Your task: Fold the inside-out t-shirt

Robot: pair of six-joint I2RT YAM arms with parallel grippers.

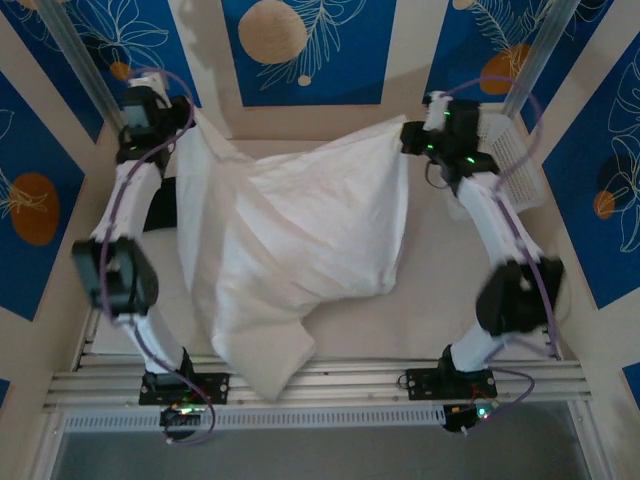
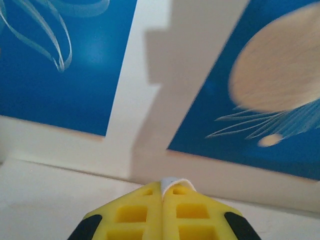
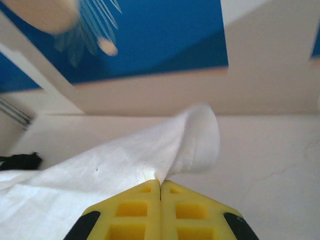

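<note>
The inside-out t-shirt (image 1: 300,240) is white and hangs spread between my two grippers, lifted off the table. Its lower part sags toward the near edge and one end drapes over the front rail. My left gripper (image 1: 186,122) is shut on the shirt's upper left corner. In the left wrist view the yellow fingers (image 2: 135,212) meet, and a small white bit of hem (image 2: 176,182) sticks out at the tips of the left gripper (image 2: 163,187). My right gripper (image 1: 412,140) is shut on the upper right corner. In the right wrist view the cloth (image 3: 125,165) fans out from the closed right gripper (image 3: 160,183).
A black cloth garment (image 1: 165,205) lies on the table behind the left arm, also visible at the left edge as a black cloth (image 3: 20,161). A white slatted basket (image 1: 515,165) stands at the far right. Blue-patterned walls enclose the table.
</note>
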